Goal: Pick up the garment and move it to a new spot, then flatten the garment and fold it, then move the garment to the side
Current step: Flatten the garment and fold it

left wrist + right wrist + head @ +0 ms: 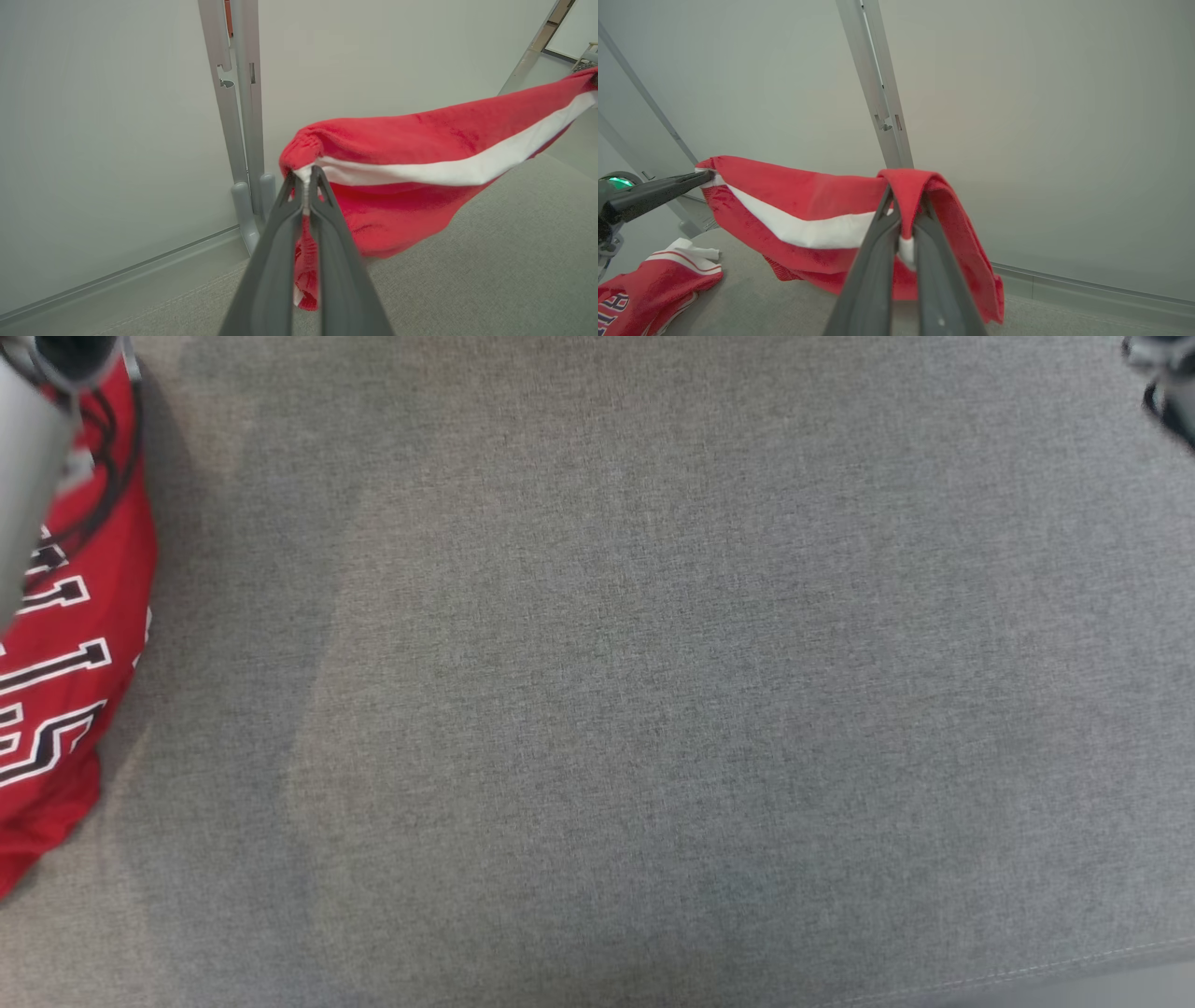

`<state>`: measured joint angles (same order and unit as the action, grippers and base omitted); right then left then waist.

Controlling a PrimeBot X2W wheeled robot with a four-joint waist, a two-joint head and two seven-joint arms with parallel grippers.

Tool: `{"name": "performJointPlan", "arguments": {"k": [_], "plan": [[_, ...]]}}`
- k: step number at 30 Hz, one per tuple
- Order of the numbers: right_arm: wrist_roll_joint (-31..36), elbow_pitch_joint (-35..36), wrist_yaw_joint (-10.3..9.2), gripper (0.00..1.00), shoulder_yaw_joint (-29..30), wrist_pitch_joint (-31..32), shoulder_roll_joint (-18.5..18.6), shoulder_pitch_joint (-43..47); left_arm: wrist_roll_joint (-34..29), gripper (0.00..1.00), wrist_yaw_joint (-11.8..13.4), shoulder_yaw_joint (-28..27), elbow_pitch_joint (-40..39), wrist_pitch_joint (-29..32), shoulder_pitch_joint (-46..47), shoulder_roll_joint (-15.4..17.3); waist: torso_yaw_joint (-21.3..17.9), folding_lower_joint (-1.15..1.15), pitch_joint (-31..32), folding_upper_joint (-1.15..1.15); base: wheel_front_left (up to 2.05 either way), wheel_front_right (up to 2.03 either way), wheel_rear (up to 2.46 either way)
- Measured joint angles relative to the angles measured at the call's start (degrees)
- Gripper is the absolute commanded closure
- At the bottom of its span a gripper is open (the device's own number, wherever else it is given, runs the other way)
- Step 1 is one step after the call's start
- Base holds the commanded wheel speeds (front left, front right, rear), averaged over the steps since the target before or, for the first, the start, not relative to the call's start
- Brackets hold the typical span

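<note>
AIRBORNE OVER THE GREY COVER: I have both pincers clamped on one red garment [420,140], which is strung between them in mid-air. My left gripper [306,179] is pinched tight on the white-banded edge, with the cloth bunched at its tips. My right gripper [903,198] is closed just as hard on the opposite end, where a fold drapes over its fingers. In the right wrist view the cloth sags in a shallow span between the two grips, its lower edge hanging close above the grey upholstered surface [653,663]. I cannot tell whether it brushes the fabric.

As I read it, the pick-up is done and the carry to a new spot is in hand. The broad bare stretch in the head view looks the likely landing ground. Everything after that remains: laying the piece down, flattening it, folding it and moving it to the side.

A second item — a lettered red jersey [75,644] — lies crumpled at the surface's left edge beside my pale left forearm [28,476], apart from the held cloth. I would keep the two from tangling.
</note>
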<state>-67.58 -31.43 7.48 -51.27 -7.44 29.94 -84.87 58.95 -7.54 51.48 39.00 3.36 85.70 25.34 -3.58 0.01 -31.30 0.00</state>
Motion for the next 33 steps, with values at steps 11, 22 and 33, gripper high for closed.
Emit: {"name": "performJointPlan", "arguments": {"k": [11, 22, 33], "plan": [[-9.0, 11.5, 0.0, 1.0, -14.2, 2.6, 9.4, 20.2, 11.7, 1.0, 0.0, 6.0, -9.3, 3.9, -23.9, 6.0, -0.2, -0.01, 7.5, 0.0, 0.0, 0.0, 0.0], [-18.5, 21.6, 0.0, 1.0, -19.5, 9.1, 17.6, 33.8, 19.1, 1.0, 8.4, 9.3, -31.1, 8.2, -43.9, 16.0, -1.6, -0.01, 17.6, 0.0, 0.0, 0.0, 0.0], [-23.1, 29.1, 0.0, 1.0, -19.4, 9.3, 25.0, 39.8, 25.2, 1.0, 16.2, 9.2, -51.7, 9.4, -53.6, 25.3, -3.4, -0.02, 23.9, 0.0, 0.0, 0.0, 0.0]]}}
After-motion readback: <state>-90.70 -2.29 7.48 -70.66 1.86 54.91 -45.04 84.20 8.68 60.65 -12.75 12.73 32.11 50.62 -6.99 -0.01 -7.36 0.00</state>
